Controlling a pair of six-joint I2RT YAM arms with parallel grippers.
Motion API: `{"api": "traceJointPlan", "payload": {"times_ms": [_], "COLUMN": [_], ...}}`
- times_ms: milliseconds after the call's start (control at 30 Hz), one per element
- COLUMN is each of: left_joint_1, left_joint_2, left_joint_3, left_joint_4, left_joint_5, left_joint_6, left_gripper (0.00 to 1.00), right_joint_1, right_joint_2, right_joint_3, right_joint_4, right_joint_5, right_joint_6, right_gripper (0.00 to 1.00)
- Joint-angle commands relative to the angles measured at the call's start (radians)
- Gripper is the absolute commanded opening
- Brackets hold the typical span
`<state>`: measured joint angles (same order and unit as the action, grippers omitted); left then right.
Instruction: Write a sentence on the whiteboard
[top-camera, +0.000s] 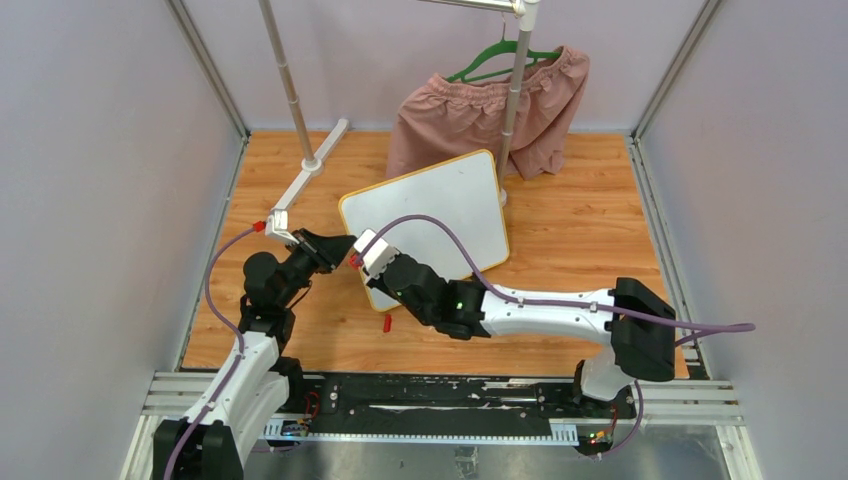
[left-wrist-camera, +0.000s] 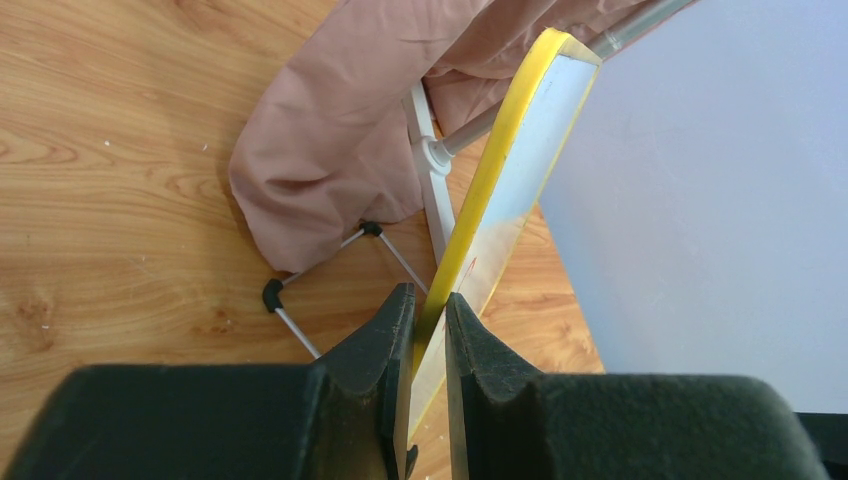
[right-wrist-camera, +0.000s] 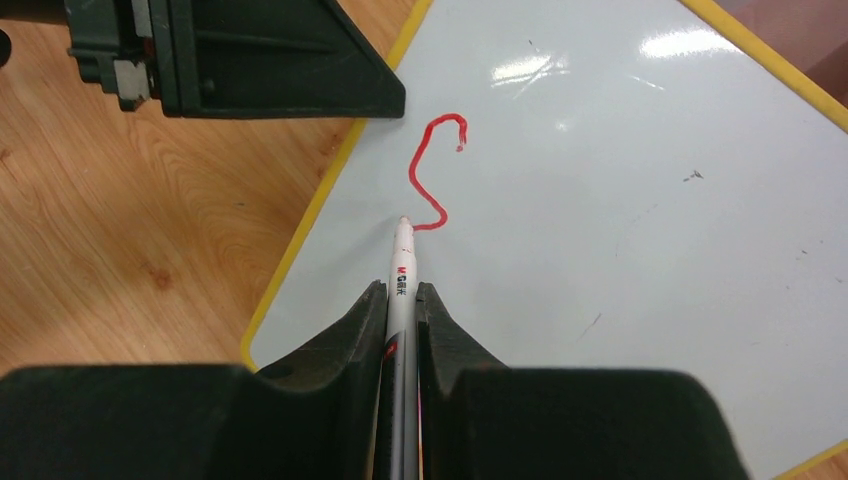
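The whiteboard (top-camera: 440, 205), white with a yellow rim, is held up tilted above the wooden table. My left gripper (top-camera: 338, 250) is shut on its left rim, which shows edge-on between the jaws in the left wrist view (left-wrist-camera: 428, 300). My right gripper (right-wrist-camera: 401, 290) is shut on a white marker (right-wrist-camera: 402, 262). The marker's tip touches the board (right-wrist-camera: 620, 230) at the lower end of a single red S-shaped stroke (right-wrist-camera: 430, 170). This stroke is the only part of the sentence that shows. In the top view the right gripper (top-camera: 360, 258) is over the board's left corner.
Pink shorts (top-camera: 485, 115) hang on a green hanger (top-camera: 500, 55) from a rack behind the board. The rack's pole (top-camera: 288, 85) and white foot (top-camera: 305, 185) stand at the back left. A small red cap (top-camera: 387, 323) lies on the table near the board's near corner. Walls close in both sides.
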<state>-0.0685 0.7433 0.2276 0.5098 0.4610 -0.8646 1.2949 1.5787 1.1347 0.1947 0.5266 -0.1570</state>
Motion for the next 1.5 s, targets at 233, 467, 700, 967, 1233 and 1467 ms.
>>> {"api": "traceJointPlan", "payload": {"times_ms": [233,467,700,967,1233,1467], "left_joint_1": [0.003,0.003,0.003,0.004,0.004,0.003], "left_joint_2": [-0.010,-0.015,-0.016,-0.019,-0.018,-0.018], "left_joint_3": [-0.011,-0.012,-0.012,-0.013,-0.016,-0.016], "left_joint_4": [0.027,0.027,0.026,0.027,0.027,0.027], "left_joint_5": [0.010,0.012,0.013,0.013,0.013,0.011], "left_joint_6": [-0.002,-0.004,-0.005,-0.007,-0.007,-0.007], "left_gripper": [0.00,0.00,0.00,0.00,0.00,0.00], "right_joint_1": [-0.009,-0.009,-0.011,-0.013,-0.015,-0.015], "right_joint_2": [-0.057,-0.042,-0.024,-0.001,0.008,0.006], "right_joint_3": [-0.057,-0.044,-0.030,-0.011,-0.001,0.005], "right_joint_4": [0.007,0.014,0.014,0.018,0.024,0.028], "right_joint_5": [0.037,0.029,0.026,0.020,0.015,0.012], "right_joint_6": [0.019,0.018,0.017,0.019,0.020,0.017], "right_gripper": [0.00,0.00,0.00,0.00,0.00,0.00]}}
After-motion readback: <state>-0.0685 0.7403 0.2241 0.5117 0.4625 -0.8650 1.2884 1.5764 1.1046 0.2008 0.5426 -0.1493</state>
